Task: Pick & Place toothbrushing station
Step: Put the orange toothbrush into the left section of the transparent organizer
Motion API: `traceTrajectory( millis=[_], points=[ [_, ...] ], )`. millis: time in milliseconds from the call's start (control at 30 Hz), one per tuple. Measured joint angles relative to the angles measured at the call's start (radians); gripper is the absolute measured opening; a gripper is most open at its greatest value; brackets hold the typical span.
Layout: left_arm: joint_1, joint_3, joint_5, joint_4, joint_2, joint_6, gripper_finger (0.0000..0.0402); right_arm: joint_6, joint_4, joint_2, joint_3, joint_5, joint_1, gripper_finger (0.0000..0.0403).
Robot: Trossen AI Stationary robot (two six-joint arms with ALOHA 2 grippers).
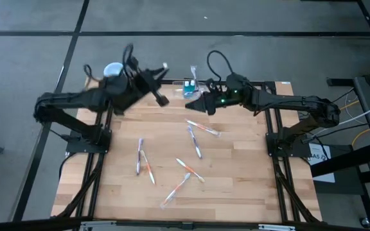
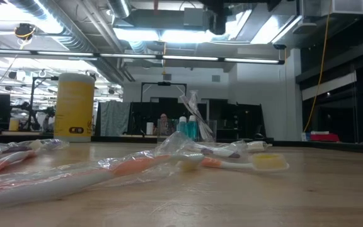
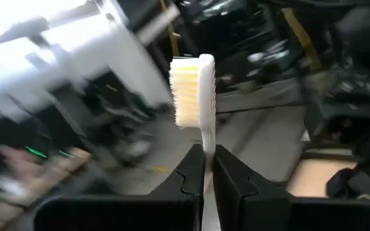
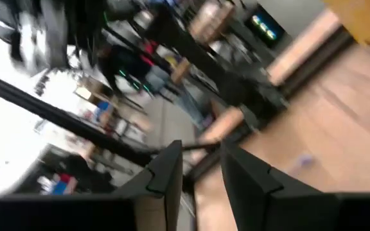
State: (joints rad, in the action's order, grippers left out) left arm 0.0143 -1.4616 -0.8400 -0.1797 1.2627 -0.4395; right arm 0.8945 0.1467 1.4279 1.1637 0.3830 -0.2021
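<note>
**Left gripper carries a toothbrush toward the clear station at the top of the frame**

In the high view the toothbrushing station (image 1: 190, 87), a low see-through plastic holder with white-capped teal bottles in it, sits at the top centre of the wooden surface (image 1: 236, 173). The left gripper (image 1: 160, 97) hangs just left of it, clamped on a white toothbrush (image 3: 201, 96) whose handle runs straight out between the fingers, pale yellow bristles at the far end. The station therefore lies to the right of this gripper and a little down the frame. The right gripper (image 1: 200, 104) hovers just below the station, nearer to it, its fingers apart with nothing between them. Several wrapped toothbrushes (image 1: 196, 143) in crinkled clear film lie scattered lower down. A yellow canister (image 2: 74, 106) stands at the upper left.
</note>
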Motion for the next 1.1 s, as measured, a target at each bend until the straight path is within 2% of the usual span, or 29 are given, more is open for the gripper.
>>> traceTrajectory(
  millis=[67,167,367,533,667,800,933,1100],
  points=[
    [-0.097,0.0,0.13,-0.098,-0.03,0.145,0.0007,-0.03,-0.073,-0.018,0.0,-0.008,0.019,0.0109],
    [-0.226,0.028,0.308,-0.109,-0.047,0.239,0.0007,-0.091,-0.208,-0.068,0.0,-0.061,0.057,0.0109],
    [-0.433,0.227,0.524,0.123,-0.066,0.381,0.0007,-0.172,-0.498,-0.203,0.0,-0.264,0.124,0.0109],
    [-0.56,0.432,0.634,0.323,-0.063,0.531,0.0007,-0.176,-0.595,-0.313,0.0,-0.389,0.172,0.0109],
    [-0.61,0.577,0.673,0.464,-0.04,0.618,0.0007,-0.155,-0.653,-0.374,0.0,-0.478,0.215,0.0109],
    [-0.614,0.648,0.682,0.566,0.026,0.662,0.0007,-0.141,-0.68,-0.402,0.0,-0.533,0.254,0.0109],
    [-0.605,0.647,0.681,0.636,0.135,0.665,0.0007,-0.131,-0.698,-0.412,0.0,-0.573,0.273,0.0109],
    [-0.607,0.616,0.627,0.687,0.256,0.678,0.0007,-0.117,-0.706,-0.432,-0.001,-0.616,0.298,0.0109]
  ],
)
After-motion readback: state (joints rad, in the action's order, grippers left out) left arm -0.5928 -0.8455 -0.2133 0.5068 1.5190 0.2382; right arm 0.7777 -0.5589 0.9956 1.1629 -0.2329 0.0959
